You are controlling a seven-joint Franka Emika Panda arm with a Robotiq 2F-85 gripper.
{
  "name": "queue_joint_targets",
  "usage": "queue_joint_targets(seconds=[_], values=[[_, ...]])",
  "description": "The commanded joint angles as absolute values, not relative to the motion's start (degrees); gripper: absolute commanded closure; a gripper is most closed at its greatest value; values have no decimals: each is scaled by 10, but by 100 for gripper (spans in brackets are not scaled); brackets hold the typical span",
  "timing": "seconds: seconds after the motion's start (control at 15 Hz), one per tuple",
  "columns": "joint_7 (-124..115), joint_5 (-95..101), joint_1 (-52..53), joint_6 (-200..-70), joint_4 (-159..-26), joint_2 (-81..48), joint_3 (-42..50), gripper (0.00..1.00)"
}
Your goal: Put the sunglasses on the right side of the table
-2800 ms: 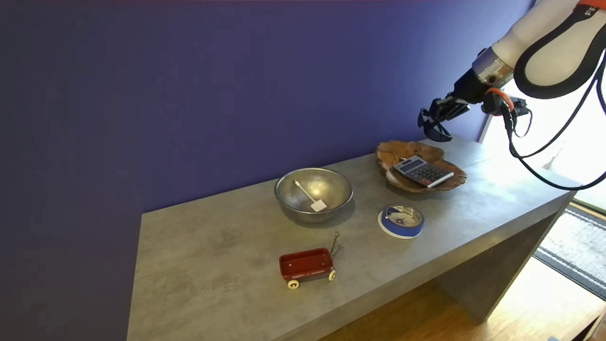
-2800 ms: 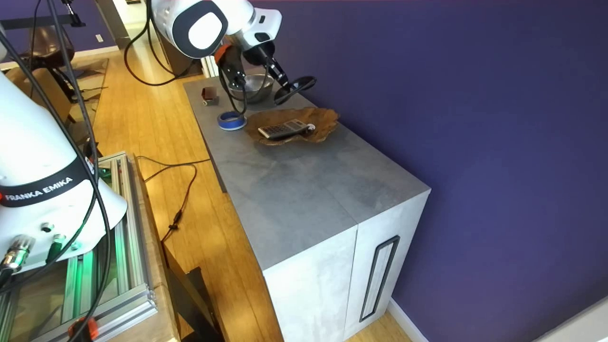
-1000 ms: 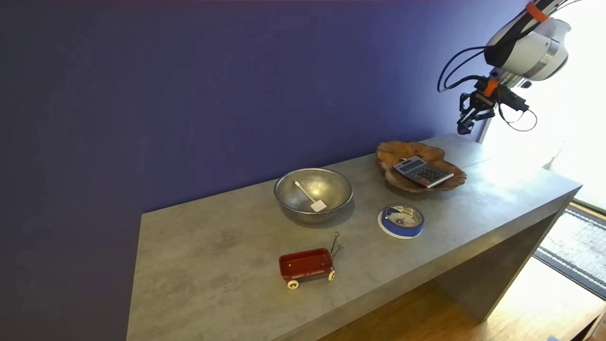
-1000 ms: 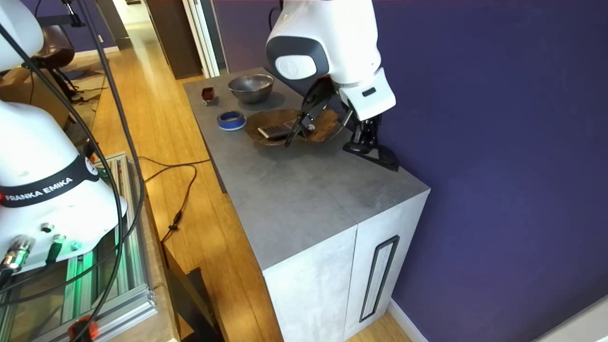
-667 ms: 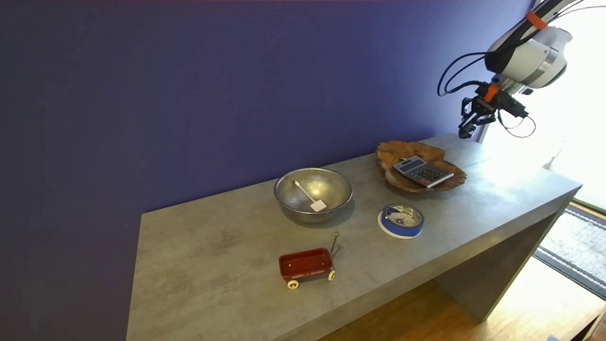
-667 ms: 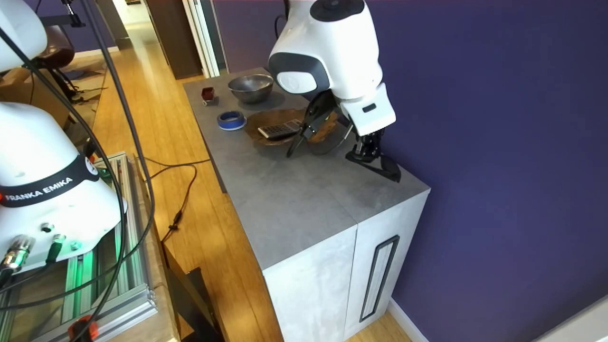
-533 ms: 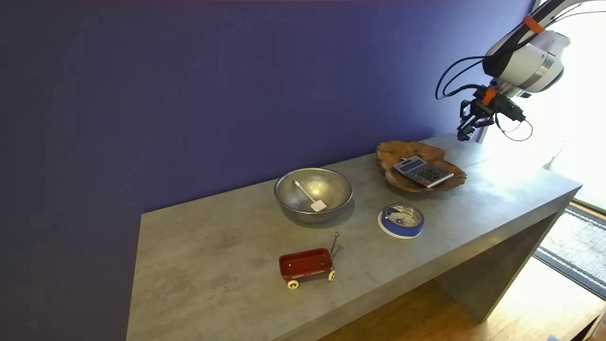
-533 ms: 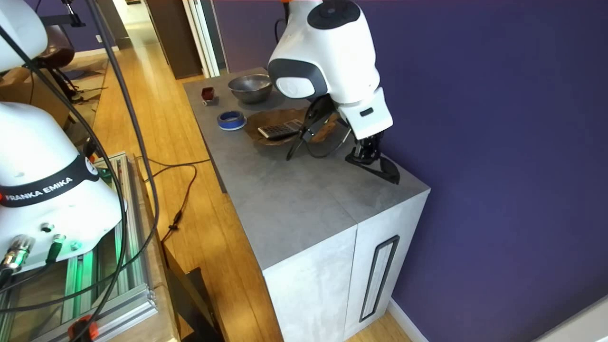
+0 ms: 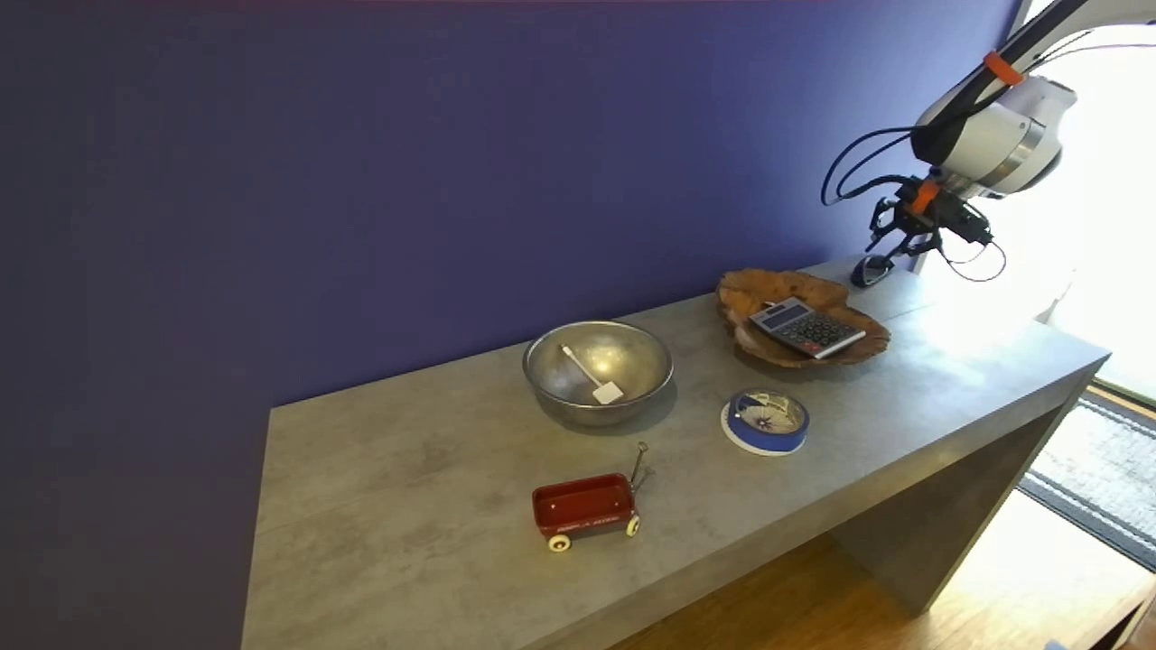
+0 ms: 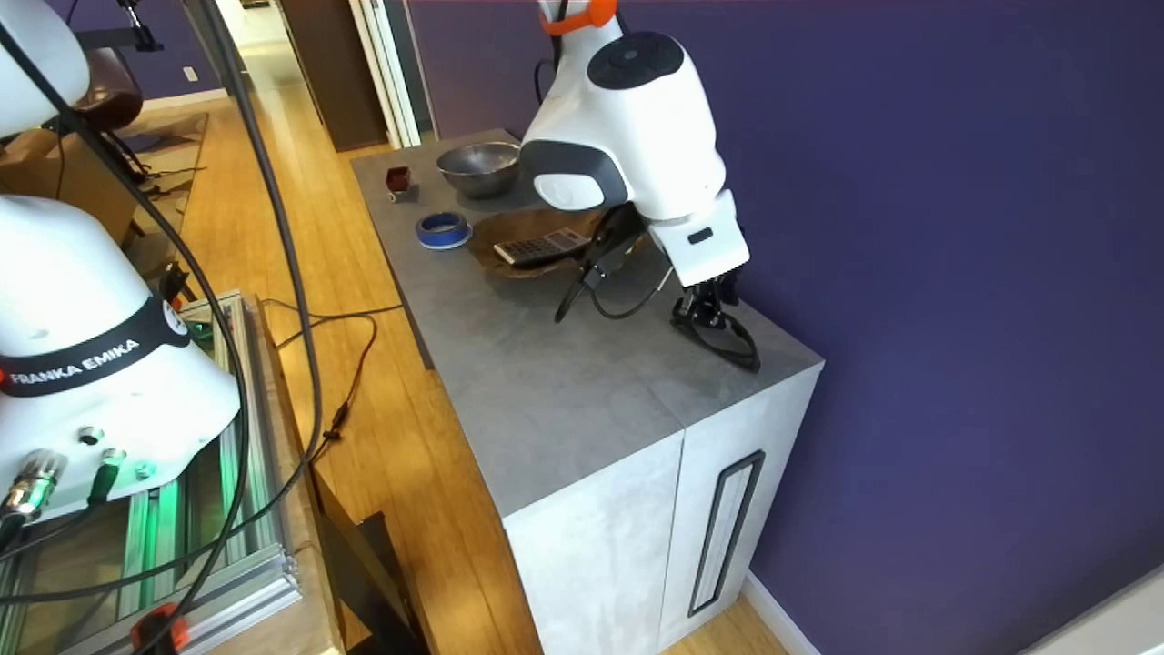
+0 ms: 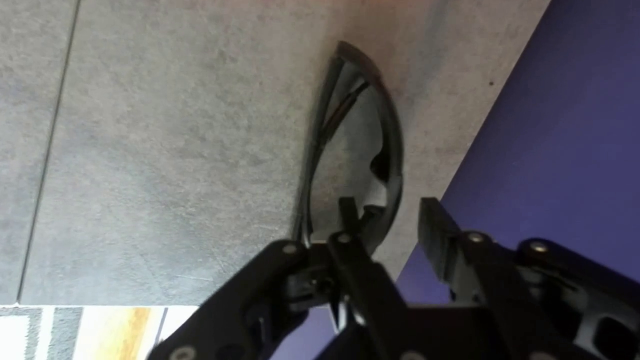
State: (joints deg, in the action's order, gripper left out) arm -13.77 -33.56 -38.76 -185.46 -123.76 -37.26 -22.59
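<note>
Gripper (image 11: 389, 207) angled down from the bent arm (image 10: 668, 123) over the table (image 11: 175, 150), fingers (image 11: 435, 227) parted, gripping nothing, sunglasses (image 11: 393, 132) just beneath.

Black sunglasses (image 11: 395, 140), temples folded, near a corner of the grey table (image 10: 564, 364)

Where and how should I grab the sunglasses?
Probably the curved front of the sunglasses, from above, with one jaw each side: it bows away from the folded arms, leaving a gap inside. In the wrist view, the open gripper appears to straddle it.
</note>
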Motion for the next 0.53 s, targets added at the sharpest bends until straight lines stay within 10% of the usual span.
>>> queue_joint_targets(seconds=[0.0, 0.47], values=[[-137, -332, -364, -1832, -1265, -326, -203, 30], [-39, -323, -398, -1844, -1344, -227, -247, 0]])
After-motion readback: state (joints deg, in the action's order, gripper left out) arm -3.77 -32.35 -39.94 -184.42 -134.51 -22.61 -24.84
